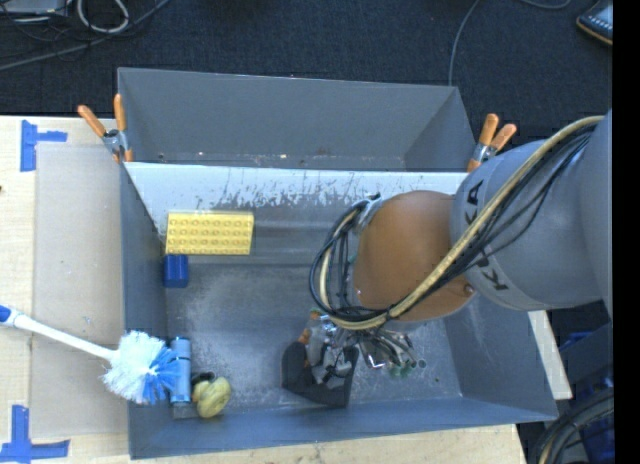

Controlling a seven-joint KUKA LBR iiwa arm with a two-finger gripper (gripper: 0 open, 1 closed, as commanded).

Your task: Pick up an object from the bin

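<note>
The arm (540, 222) comes in from the right, its thick grey link crossing the right rim of the bin (290, 127). The wrist, under an orange cover (410, 252), hangs over the middle right of the floor, tipped down toward the near wall. Black cables (335, 272) loop off the cover's left side. The gripper (328, 357) points down at the near middle of the floor, right on top of a black thing (305, 387).

This dark, flattish piece lies close to the near wall. Its long axis seems to run from far left to near right, though shadow blurs its outline. The wrist hides the grip, so I cannot tell how far open it is or whether it has hold of the piece.

Just right of the gripper lies 1 small tangle (395, 357) of wire and green bits. Well to the left are a yellow studded plate (209, 234) and a blue block (176, 270) just near of it. In the near left corner are a white and blue brush (140, 370) and a yellowish lump (211, 395).
</note>
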